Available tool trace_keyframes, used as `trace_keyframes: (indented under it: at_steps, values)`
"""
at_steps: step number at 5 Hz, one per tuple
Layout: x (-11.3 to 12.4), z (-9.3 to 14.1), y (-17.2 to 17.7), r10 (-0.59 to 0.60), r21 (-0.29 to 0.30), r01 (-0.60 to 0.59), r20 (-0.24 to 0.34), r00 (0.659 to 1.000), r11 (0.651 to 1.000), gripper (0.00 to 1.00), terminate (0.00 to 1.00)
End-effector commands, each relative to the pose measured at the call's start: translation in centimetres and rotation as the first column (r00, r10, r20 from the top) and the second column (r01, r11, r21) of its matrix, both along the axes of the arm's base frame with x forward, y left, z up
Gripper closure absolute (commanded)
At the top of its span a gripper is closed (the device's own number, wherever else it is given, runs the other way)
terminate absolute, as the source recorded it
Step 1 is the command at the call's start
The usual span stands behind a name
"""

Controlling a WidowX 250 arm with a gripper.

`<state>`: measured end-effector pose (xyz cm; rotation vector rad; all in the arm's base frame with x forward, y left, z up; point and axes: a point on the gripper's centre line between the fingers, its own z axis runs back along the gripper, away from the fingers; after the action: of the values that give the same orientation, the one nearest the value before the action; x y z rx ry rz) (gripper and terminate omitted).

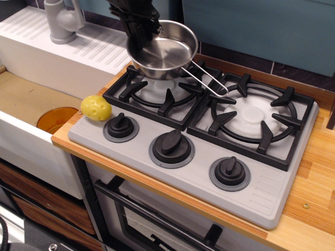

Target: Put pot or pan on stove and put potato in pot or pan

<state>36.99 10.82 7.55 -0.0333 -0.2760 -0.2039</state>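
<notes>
Counter: wooden top (314, 172) is carrying the stove (209, 167), sink basin (26, 99) sitting to its left.
Gripper: my gripper (137, 26) is clamping the pan's left rim.
Pan: saucepan (165, 52) is hanging tilted over the left burner grate (157, 89), wire handle (207, 81) pointing right, toward the right grate.
Potato: potato (96, 107) is lying on the stove's left front corner, just beside the left knob (121, 125).
Sink: orange disc (56, 119) is lying in the basin.

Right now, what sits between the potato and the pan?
Only the left burner's black grate and bare grey stove top lie between potato and pan, in the one view.
</notes>
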Motion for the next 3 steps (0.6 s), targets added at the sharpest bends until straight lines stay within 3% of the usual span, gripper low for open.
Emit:
trace_keyframes:
  at_steps: [1, 2, 3]
  values:
    - [0.2, 0.9, -0.9, 0.020, -0.004, -0.020, 0.041, 0.999, 1.000, 1.00, 0.00]
    - [0.0, 1.0, -1.7, 0.037, 0.005, -0.038, 0.042, 0.998, 0.999, 0.00, 0.00]
    - [-0.3, 1.9, -2.1, 0.032, -0.003, -0.032, 0.023, 0.999, 0.999, 0.00, 0.00]
